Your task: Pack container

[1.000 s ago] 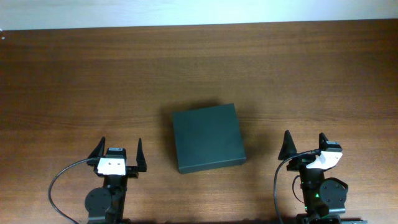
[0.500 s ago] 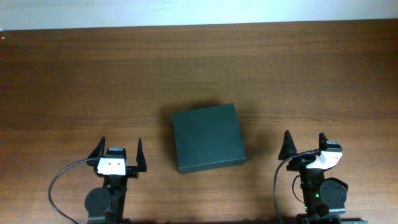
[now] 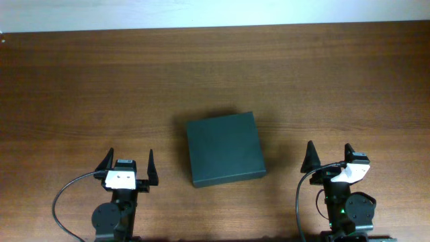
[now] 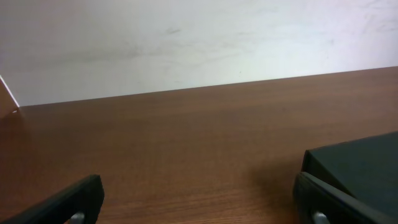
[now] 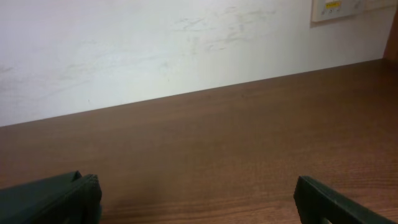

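The container [image 3: 224, 148], a dark green-black matte box with its lid shut flat, lies near the middle of the brown table. My left gripper [image 3: 127, 160] rests open at the front left, a hand's width left of the box, nothing between its fingers. In the left wrist view the container [image 4: 364, 163] shows at the right edge, behind the right fingertip, and the left gripper [image 4: 199, 199] is open. My right gripper [image 3: 327, 155] is open at the front right, apart from the box. The right wrist view shows the container [image 5: 31, 194] at the lower left, with the right gripper [image 5: 199, 199] open.
The wooden table [image 3: 215, 74] runs back to a white wall [image 3: 215, 13]. A black cable [image 3: 64, 195] loops beside the left arm's base. A wall plate [image 5: 339, 9] is at the top right of the right wrist view.
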Tool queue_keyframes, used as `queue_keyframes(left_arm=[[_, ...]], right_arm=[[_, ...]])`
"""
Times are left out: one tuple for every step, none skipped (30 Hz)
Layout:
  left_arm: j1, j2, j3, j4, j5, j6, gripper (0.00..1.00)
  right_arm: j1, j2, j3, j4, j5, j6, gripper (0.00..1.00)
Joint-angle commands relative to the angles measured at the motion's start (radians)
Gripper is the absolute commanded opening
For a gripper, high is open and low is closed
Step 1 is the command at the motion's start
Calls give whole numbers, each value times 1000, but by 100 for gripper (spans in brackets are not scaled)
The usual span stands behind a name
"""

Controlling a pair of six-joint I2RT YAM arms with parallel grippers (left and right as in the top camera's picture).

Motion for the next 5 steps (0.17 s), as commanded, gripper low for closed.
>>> queue_keyframes(left_arm=[[6, -9, -8, 2, 4, 20, 99], [6, -9, -8, 2, 5, 20, 99], [6, -9, -8, 2, 4, 20, 99], [6, -9, -8, 2, 5, 20, 99], [6, -9, -8, 2, 5, 20, 99]], right_arm=[[-6, -10, -5, -10, -5, -3, 99], [-6, -10, -5, -10, -5, -3, 99], [-6, -10, -5, -10, -5, -3, 99], [-6, -10, -5, -10, -5, -3, 99], [-6, -10, -5, -10, -5, -3, 99]])
